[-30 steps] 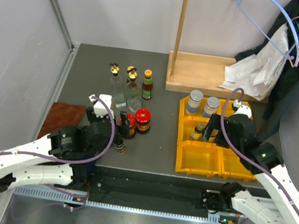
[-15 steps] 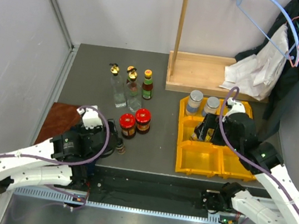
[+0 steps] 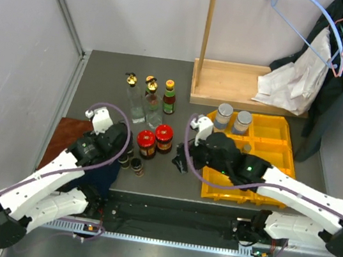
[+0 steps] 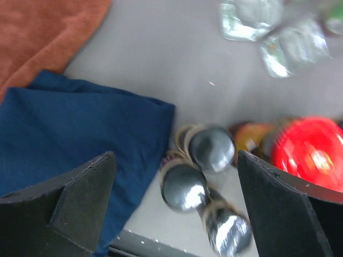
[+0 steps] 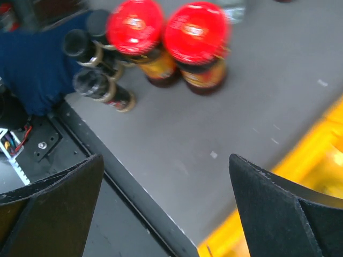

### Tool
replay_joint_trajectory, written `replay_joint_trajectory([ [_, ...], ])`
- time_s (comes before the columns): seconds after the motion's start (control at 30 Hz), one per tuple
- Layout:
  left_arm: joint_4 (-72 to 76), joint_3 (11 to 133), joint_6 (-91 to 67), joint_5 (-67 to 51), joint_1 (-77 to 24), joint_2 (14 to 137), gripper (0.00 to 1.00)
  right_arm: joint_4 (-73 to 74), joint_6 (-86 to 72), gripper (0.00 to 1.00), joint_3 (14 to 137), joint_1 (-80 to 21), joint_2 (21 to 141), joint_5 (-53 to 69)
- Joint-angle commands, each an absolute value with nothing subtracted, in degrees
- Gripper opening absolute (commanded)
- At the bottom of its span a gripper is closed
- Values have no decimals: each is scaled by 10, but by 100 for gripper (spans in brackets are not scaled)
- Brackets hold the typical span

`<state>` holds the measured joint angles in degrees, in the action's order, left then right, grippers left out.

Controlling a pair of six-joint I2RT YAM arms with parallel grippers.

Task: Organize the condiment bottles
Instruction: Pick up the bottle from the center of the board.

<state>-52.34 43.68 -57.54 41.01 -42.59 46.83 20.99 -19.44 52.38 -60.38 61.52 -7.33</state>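
Blue fabric cloth crowds three small dark bottles at 9 o'clock; we find left end effector, right end effector wide, empty.

Even, bright light; both wrist views blurred, glare on red lids.

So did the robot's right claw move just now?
Yes. The right gripper swung left, off the yellow bin, and now hovers beside the red-lidded jars.

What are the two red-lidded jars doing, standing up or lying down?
Standing up. Both red-lidded jars show lids on top and bases on the table in the right wrist view.
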Motion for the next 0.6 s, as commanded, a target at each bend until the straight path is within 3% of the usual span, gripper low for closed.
replay_joint_trajectory([
  [0.0, -416, 451, -454, 311, -341, 482, 99, 61, -171, 99, 534, -647, 683, -85],
  [0.2, -405, 469, -437, 300, -303, 497, 99, 4, -146, 98, 605, -700, 831, -96],
  [0.3, -410, 468, -436, 300, -280, 488, 99, 6, -143, 92, 653, -718, 894, -105],
  [0.57, -443, 453, -424, 299, -202, 464, 99, -16, -167, 84, 687, -727, 964, -91],
])
